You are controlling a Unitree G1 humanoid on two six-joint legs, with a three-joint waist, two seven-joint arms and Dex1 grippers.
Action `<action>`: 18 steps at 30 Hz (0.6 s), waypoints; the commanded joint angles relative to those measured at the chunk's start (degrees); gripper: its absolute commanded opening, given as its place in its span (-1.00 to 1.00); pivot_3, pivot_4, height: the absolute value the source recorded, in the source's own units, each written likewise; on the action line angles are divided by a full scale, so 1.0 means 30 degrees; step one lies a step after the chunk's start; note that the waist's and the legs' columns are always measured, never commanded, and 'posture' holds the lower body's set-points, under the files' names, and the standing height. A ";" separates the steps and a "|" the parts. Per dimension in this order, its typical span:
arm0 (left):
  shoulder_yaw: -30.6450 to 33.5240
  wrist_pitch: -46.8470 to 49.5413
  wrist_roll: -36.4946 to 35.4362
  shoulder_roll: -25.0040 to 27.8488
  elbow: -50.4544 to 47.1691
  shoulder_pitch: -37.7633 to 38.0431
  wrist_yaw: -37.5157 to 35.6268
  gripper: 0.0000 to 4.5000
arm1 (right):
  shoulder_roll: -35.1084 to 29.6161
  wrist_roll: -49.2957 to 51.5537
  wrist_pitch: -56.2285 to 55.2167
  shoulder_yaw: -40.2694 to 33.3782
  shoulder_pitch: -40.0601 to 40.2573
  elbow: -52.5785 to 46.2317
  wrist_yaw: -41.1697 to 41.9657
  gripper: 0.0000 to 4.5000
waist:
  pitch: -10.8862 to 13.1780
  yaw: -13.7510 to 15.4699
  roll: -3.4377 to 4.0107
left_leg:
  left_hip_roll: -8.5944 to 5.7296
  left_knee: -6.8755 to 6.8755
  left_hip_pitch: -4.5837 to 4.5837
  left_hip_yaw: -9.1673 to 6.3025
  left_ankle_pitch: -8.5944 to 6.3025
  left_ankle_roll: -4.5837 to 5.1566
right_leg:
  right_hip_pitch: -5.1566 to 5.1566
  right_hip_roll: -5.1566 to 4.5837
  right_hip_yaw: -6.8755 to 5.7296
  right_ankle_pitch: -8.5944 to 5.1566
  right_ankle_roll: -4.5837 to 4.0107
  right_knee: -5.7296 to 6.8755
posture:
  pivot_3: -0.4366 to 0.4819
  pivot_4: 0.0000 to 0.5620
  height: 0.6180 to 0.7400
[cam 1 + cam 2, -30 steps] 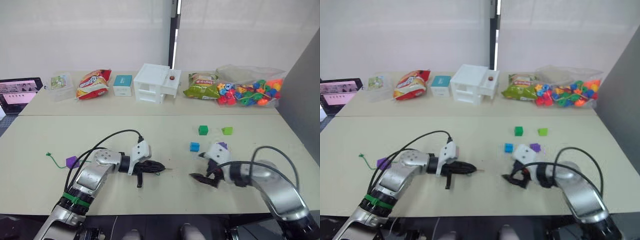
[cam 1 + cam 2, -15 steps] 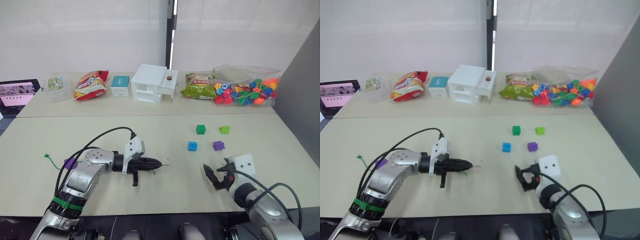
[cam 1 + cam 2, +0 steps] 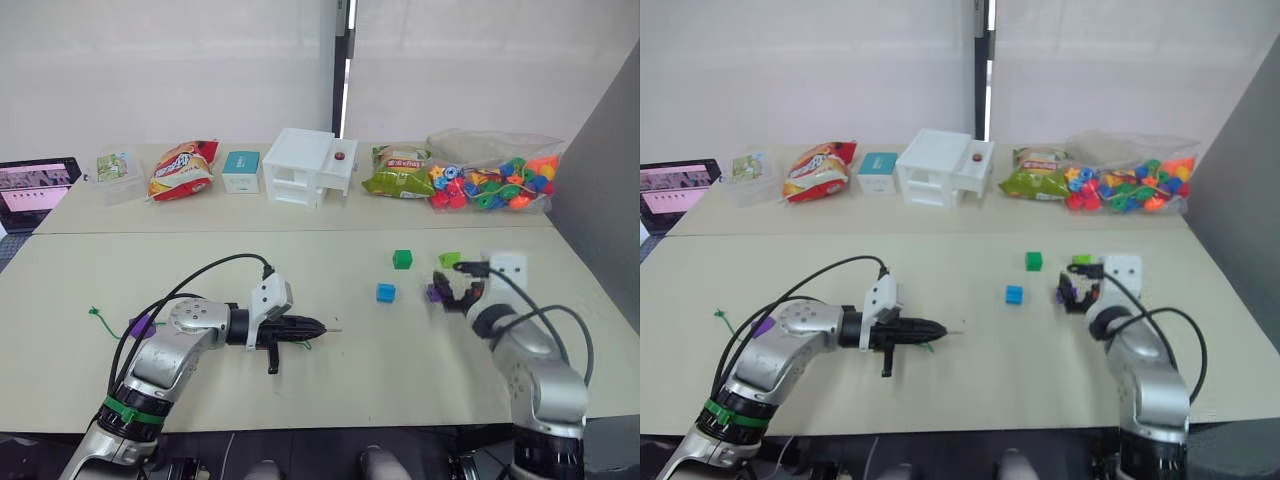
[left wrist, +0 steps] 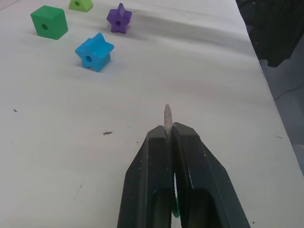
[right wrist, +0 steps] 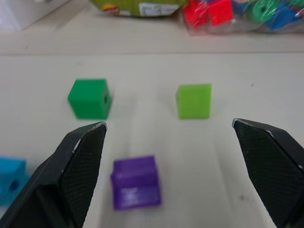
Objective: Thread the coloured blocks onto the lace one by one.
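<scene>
From my head camera, the thin green lace runs under my left gripper, whose black fingers are clenched on its stiff greyish tip; the far end curls at nine o'clock beside a small purple plastic block. At three o'clock lie a blue star block, a dark green cube, a lime-green wedge and a second purple block, which sits just by my right gripper. At one o'clock a clear bag holds multicoloured beads.

My left wrist shows the grey tip poking out between the pinched fingers, pointing toward the blue star.

My right wrist shows my fingers spread wide, released, with the purple block between them, untouched.
</scene>
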 commanded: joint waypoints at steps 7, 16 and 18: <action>-0.0199 -0.0409 0.0004 -0.0189 -0.0619 0.0264 0.0369 -1.00 | -0.1685 -0.0603 -0.0192 0.0137 -0.5671 0.8706 -0.0805 0.99 | -0.0001 -0.0069 0.0004 | 0.0003 -0.0011 0.0002 0.0023 0.0000 0.0001 | -0.0010 0.0001 0.0015 0.0002 -0.0004 0.0010 | -0.05 -0.47 1.00; -0.0173 -0.0595 0.0019 -0.0129 -0.0380 0.0280 0.0477 -1.00 | -0.2325 -0.0782 -0.2099 0.0698 -0.7688 1.3662 -0.0088 0.66 | -0.0002 -0.0082 0.0005 | 0.0000 -0.0020 -0.0024 0.0034 0.0000 0.0001 | -0.0019 -0.0016 0.0018 0.0004 -0.0004 -0.0036 | -0.05 -0.47 1.00; -0.0194 -0.0690 0.0059 -0.0133 -0.0317 0.0276 0.0489 -1.00 | -0.2263 -0.0632 -0.2443 0.0723 -0.7801 1.3866 0.0048 0.35 | -0.0002 -0.0082 0.0005 | 0.0001 -0.0020 -0.0024 0.0035 0.0000 0.0002 | -0.0018 -0.0015 0.0018 0.0004 -0.0004 -0.0036 | -0.05 -0.47 1.00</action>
